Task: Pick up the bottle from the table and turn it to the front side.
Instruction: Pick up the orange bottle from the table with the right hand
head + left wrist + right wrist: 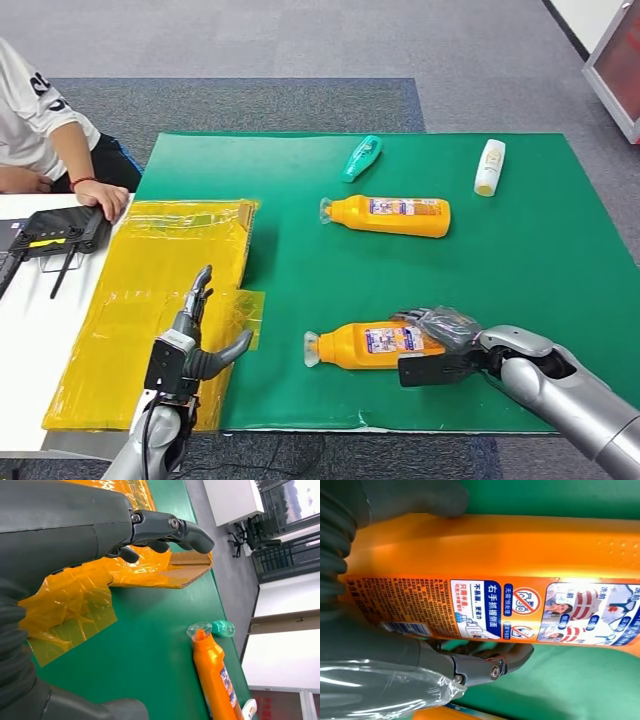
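An orange bottle (362,344) with a clear cap lies on its side near the front edge of the green mat (528,260), cap pointing left. My right hand (441,340) grips its base end. In the right wrist view the thumb (414,497) presses one side of the orange bottle (501,555) and the dark fingers (478,665) wrap the other side, below its printed label. My left hand (195,335) hovers over the yellow sheet (143,300) with fingers spread and nothing in it; the left wrist view shows this hand (113,530) above the sheet.
A second orange bottle (392,215) lies mid-mat, with a teal bottle (362,157) and a white bottle (490,167) behind it. At the left a person's hand (106,197) rests beside a black device (56,232) on a white table.
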### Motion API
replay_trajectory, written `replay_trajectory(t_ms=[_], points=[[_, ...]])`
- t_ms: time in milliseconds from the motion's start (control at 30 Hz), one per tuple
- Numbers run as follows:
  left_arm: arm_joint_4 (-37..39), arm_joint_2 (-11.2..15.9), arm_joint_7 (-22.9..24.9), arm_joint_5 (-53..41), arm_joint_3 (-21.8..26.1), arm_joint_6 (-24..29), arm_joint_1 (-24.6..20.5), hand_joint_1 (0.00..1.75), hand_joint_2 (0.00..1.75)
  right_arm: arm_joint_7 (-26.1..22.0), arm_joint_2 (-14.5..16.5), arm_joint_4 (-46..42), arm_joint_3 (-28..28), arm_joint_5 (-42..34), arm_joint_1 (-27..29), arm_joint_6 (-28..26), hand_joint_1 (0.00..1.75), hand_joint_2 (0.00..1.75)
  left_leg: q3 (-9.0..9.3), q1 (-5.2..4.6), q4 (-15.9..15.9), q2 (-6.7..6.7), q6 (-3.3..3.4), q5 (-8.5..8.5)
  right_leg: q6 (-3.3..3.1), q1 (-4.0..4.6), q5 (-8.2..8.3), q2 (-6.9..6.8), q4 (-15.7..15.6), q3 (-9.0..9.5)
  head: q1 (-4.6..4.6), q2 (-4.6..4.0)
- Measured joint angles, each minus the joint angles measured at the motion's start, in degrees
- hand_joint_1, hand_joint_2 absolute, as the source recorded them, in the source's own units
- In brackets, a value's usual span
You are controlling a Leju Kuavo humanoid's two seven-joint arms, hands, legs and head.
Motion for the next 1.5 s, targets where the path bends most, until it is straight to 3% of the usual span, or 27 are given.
replay_trajectory(t_ms=[1067,1500], points=[[0.0,0.2,0.0,0.2,0.1,0.1,0.1,0.0,1.75,-0.4,-0.1,0.1,-0.6,-2.6,0.3,0.4,1.75,1.75,0.0,0.0,0.0,0.0,0.0,0.0,0.0,0.0,0.0,0.0,0.0,-0.01,0.01,0.0],[0.0,0.3,-0.9,1.0,0.1,0.0,0.0,0.0,1.75,-9.1,-3.1,-0.8,-6.9,-15.6,6.5,0.9,1.75,1.75,-0.09,0.0,0.0,-0.01,0.01,-0.01,0.0,0.0,0.0,-0.03,0.0,-0.06,-0.01,0.0]])
